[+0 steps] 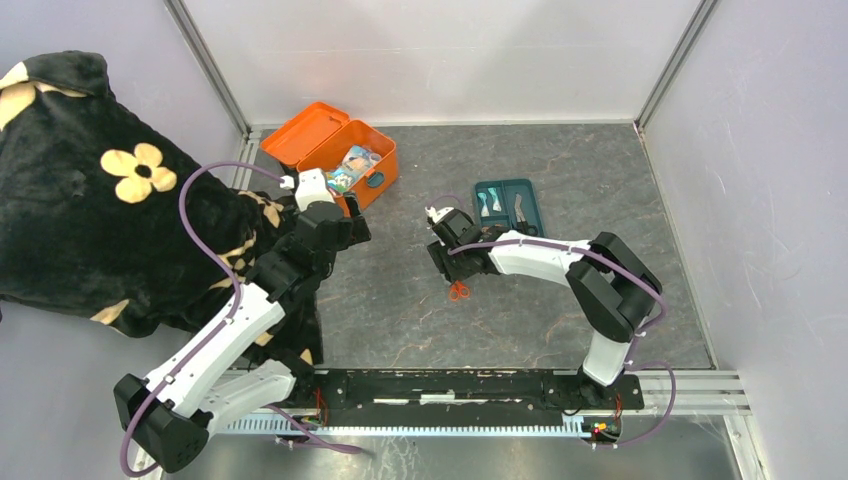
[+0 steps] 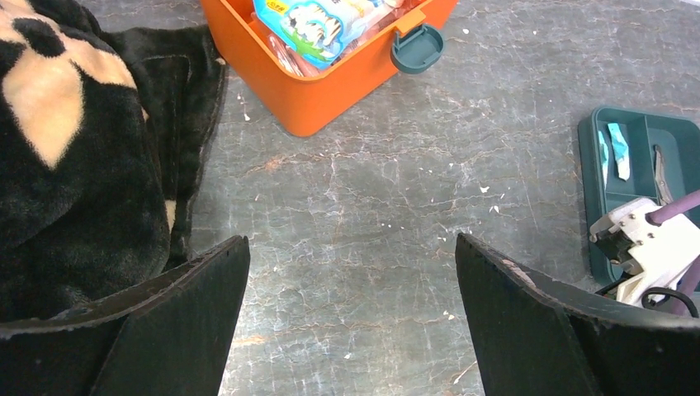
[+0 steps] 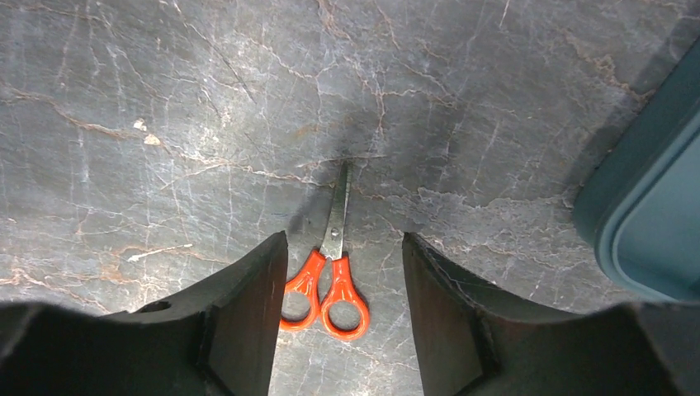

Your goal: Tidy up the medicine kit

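Right gripper [image 3: 342,243] straddles the orange scissors [image 3: 330,276], jaws apart, not clamped; blades point up-frame, handles at lower centre. Left gripper [image 2: 351,241] gapes wide, empty. Medicine kit [image 1: 390,165] sits lid-open at upper left of the top view, well apart from the scissors.

Counted one orange medicine kit [image 1: 390,160]. Counted one teal tray [image 1: 536,212], right of the kit. Made out two pale blue strips [image 2: 617,150] and one metal tool [image 2: 660,169], likewise right of the kit. Found one pair of orange-handled scissors [image 3: 330,280], nearer than the kit and to its right. Saw one black flowered blanket [image 1: 90,200], left of the kit. Tallied two grippers, both nearer than the kit: left gripper [image 2: 351,247], right gripper [image 3: 344,247]. Could not count the packets [image 2: 318,25] inside the kit.
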